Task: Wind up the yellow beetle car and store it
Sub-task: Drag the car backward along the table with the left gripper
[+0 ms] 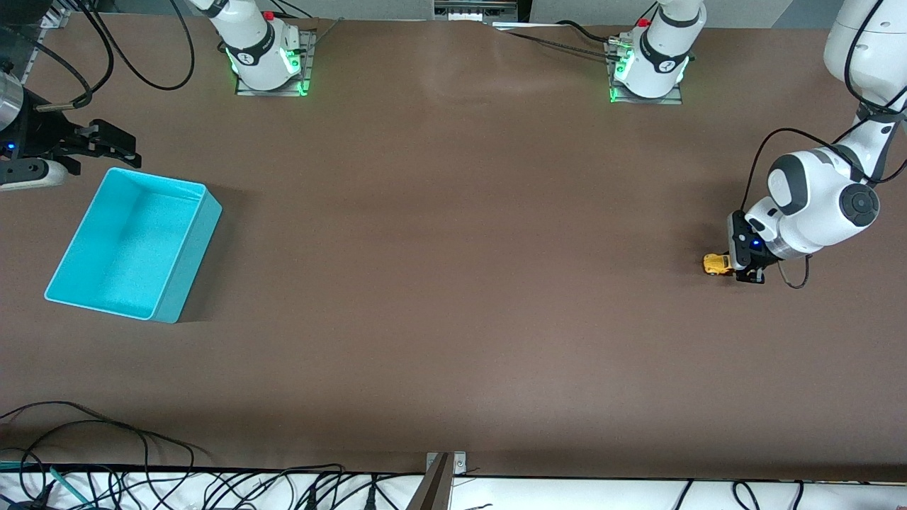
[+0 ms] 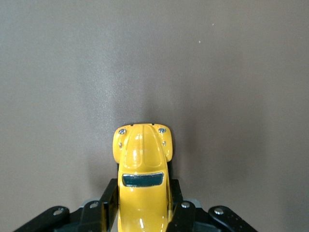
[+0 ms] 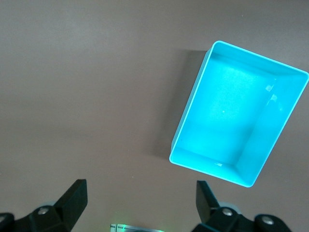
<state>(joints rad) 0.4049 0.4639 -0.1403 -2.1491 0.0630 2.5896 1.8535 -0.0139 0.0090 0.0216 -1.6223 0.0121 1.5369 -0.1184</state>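
Nearest the front camera of the things on the table is the turquoise bin [image 1: 131, 244], an open rectangular box sitting on the brown table [image 1: 453, 283] toward the right arm's end, its long axis angled rather than square to the table edge. Taking that bin as the landmark, the yellow beetle car [image 1: 717, 264] lies well apart from it, toward the left arm's end of the table, at about the same nearness to the front camera as the bin.

At the car, the left gripper [image 1: 745, 265] is low at the table and clenched on it: in the left wrist view its 2 black fingers [image 2: 107, 205] press against both flanks of the yellow beetle car [image 2: 143, 169], whose rounded nose, with 2 small silver lamps, sticks out past the fingertips over bare table.

Beside the bin, just off the corner of it farthest from the front camera, the right gripper [image 1: 113, 145] waits in the air with its 2 fingers [image 3: 72, 199] spread wide and nothing between them. From the right wrist view the turquoise bin [image 3: 193, 108] shows its bare floor.
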